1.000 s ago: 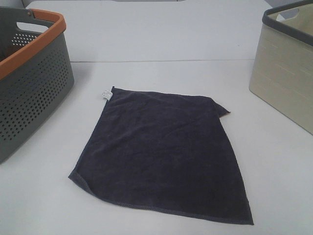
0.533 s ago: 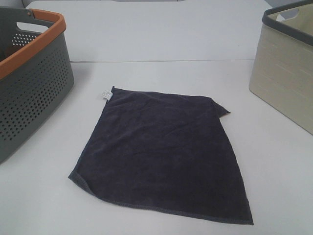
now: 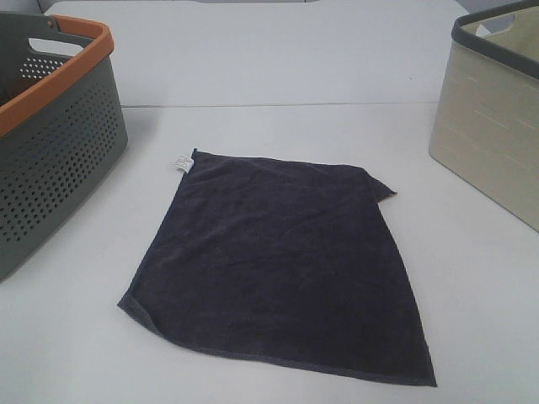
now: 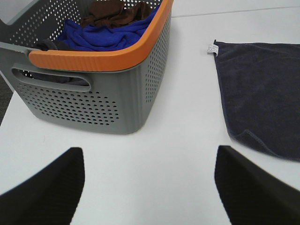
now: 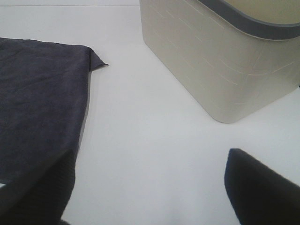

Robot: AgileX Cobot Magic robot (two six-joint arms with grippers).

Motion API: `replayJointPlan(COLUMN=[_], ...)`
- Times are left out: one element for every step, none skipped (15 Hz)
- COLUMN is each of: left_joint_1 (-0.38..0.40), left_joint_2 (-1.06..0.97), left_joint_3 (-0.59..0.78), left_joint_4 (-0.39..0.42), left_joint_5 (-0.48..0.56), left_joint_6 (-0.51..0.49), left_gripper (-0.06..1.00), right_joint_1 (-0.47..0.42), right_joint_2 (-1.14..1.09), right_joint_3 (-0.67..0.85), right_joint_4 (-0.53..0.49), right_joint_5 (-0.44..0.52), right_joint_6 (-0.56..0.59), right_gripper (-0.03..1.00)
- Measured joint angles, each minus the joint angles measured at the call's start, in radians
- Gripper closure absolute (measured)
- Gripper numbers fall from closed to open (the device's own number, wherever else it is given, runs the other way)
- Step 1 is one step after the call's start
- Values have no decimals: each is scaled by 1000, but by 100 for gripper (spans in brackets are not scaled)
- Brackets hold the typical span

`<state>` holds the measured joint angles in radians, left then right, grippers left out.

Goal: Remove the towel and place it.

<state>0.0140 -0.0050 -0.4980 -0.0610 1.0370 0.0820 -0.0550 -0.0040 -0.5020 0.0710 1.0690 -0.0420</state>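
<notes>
No legible text, brand, number or sign appears in any view. The only printed item is the small white care label (image 3: pixel 182 161) stitched to one corner of the flat dark navy-purple terry cloth towel (image 3: pixel 282 261). Its markings are too small and blurred to read, including in the left wrist view (image 4: pixel 212 48).

**Even, soft light; wrist views blur close in**

Bright diffuse light washes the white table (image 3: pixel 278 76), without glare. The grey perforated plastic basket with orange rim (image 4: pixel 101 89) casts a faint shadow. Dark fingers (image 4: pixel 42 192) of the left hand blur, out of focus.
</notes>
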Motion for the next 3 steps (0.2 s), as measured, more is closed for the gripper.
replayJointPlan(left_joint_1=[0, 0, 0], left_joint_2=[0, 0, 0], left_joint_3=[0, 0, 0], left_joint_4=[0, 0, 0], left_joint_5=[0, 0, 0], left_joint_6=[-4, -4, -4], left_gripper=[22, 22, 22], right_joint_1=[0, 0, 0], right_joint_2=[0, 0, 0], right_joint_3=[0, 0, 0], right_joint_4=[0, 0, 0], right_joint_5=[0, 0, 0], right_joint_6=[0, 0, 0], right_gripper=[19, 19, 19])
